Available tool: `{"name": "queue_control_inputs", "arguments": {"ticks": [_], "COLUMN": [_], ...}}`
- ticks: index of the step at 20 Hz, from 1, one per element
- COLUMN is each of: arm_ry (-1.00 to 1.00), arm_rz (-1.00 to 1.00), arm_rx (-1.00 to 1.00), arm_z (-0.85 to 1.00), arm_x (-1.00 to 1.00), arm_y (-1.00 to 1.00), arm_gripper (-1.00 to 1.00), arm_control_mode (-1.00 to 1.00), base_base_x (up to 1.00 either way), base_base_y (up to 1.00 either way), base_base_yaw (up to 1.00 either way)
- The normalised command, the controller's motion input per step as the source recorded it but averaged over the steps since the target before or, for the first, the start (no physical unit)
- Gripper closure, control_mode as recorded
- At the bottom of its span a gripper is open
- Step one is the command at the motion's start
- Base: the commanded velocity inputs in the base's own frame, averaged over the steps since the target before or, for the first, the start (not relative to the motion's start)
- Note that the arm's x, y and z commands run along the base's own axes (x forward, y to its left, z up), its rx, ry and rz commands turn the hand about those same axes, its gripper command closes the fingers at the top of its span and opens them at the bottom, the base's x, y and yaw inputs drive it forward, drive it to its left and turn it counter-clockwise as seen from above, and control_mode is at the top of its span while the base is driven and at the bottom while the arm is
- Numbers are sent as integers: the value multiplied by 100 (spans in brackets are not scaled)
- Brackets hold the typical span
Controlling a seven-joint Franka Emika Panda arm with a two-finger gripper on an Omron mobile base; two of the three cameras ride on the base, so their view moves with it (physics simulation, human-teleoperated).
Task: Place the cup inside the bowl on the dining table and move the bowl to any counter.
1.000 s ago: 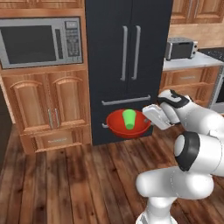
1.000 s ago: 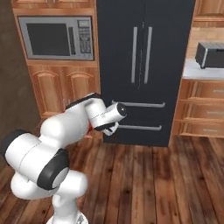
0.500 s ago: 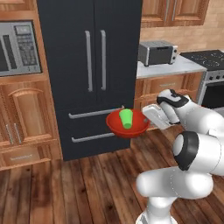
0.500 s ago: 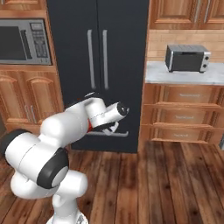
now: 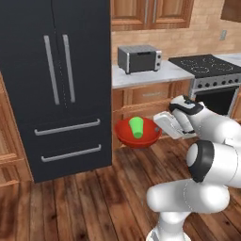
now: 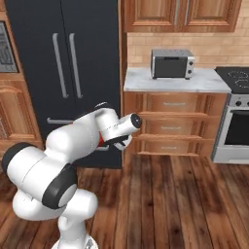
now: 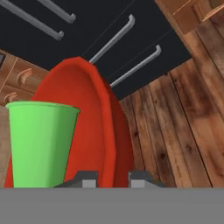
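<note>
The red bowl (image 5: 126, 135) hangs in the air in front of the robot, with the green cup (image 5: 136, 127) lying on its side inside it. My gripper (image 5: 158, 126) is shut on the bowl's right rim. In the hand view the bowl (image 7: 97, 127) rises edge-on between the two fingertips, the cup (image 7: 41, 144) lies left of the rim, and the gripper (image 7: 112, 178) pinches the rim at the bottom. The counter (image 5: 141, 76) lies just behind and to the right of the bowl, a little higher than it. The dining table is out of view.
A silver toaster oven (image 5: 140, 58) sits on the counter (image 6: 170, 81). A stove (image 5: 207, 68) with an oven stands to its right. The black fridge (image 5: 54, 84) fills the left. Wood floor (image 6: 180, 194) lies open ahead.
The whole picture has slid left as the camera moved: the microwave has left the view, and the counter, toaster oven and stove have come further in. The bowl and cup stay in my grip.
</note>
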Motion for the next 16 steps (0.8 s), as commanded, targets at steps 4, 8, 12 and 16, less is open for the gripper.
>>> {"name": "queue_control_inputs", "arguments": {"ticks": [4, 8, 12, 16], "arm_ry": [0, 0, 0, 0], "arm_rz": [0, 0, 0, 0], "arm_rx": [0, 0, 0, 0], "arm_z": [0, 0, 0, 0], "arm_x": [0, 0, 0, 0], "arm_y": [0, 0, 0, 0], "arm_gripper": [100, 100, 100, 100], "arm_control_mode": [100, 100, 100, 100], "base_base_x": [16, 39, 73, 100], "base_base_y": [-56, -24, -12, -14], "base_base_yaw": [-10, -2, 1, 8]}}
